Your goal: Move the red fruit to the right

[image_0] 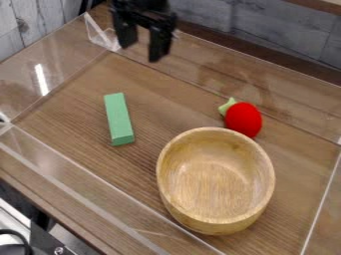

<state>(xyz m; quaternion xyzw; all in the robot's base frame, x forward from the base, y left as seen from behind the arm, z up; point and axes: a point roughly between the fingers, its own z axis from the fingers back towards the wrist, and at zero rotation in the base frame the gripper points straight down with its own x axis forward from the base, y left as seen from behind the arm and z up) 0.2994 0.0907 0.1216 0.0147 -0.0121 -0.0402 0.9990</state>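
A: Where is the gripper (144, 42)?
B: At the top of the frame, pointing down, its dark fingers (158, 45) spread apart with nothing between them.
A: And the red fruit (241, 119)?
B: Well below and to the right of the gripper, on the wooden table (186, 90).
A: Anything else?
B: A wooden bowl (216, 179) just below the fruit, and a green block (120, 118) below the gripper.

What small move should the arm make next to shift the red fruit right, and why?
Probably swing the open gripper across and down over the red fruit. It hangs empty at the back left, far from the fruit, which lies untouched beside the wooden bowl.
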